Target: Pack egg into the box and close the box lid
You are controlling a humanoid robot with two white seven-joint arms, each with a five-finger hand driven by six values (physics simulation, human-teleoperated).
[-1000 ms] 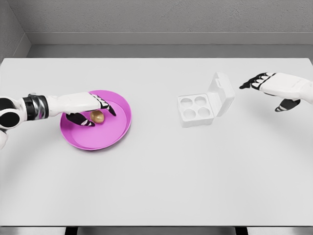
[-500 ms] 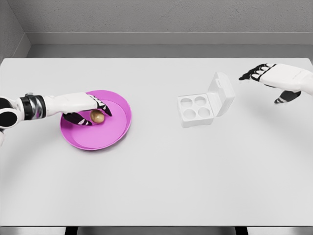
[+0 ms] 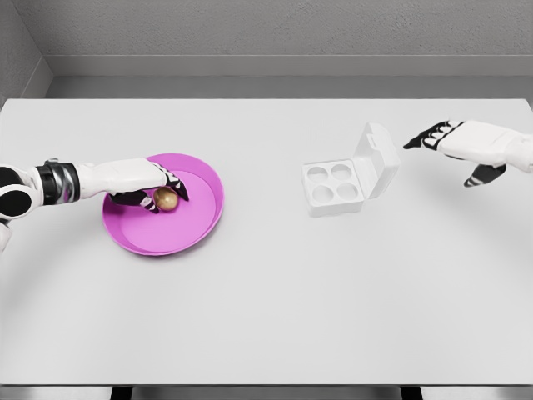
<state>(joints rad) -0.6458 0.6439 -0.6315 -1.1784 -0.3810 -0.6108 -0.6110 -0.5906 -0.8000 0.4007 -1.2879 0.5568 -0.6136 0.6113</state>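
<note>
White counter (image 3: 266,317) is filling the view under a grey wall. At nine o'clock the left hand (image 3: 154,187) is curling its fingers narrowly around the brown egg (image 3: 166,198), which is sitting in the pink plate (image 3: 196,229); whether the grip is firm, I cannot tell. At three o'clock the box (image 3: 335,187) is lying empty, lid (image 3: 376,158) raised. Beyond it the right hand (image 3: 454,142) is hovering, fingers spread. Packing and closing are both left.

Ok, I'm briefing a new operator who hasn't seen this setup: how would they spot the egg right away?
Start at the white table and find the round pink plate on its left side. The egg lies in that plate, a small brown ball with the left hand closing around it. It is the only brown thing; the white box holds none.
</note>
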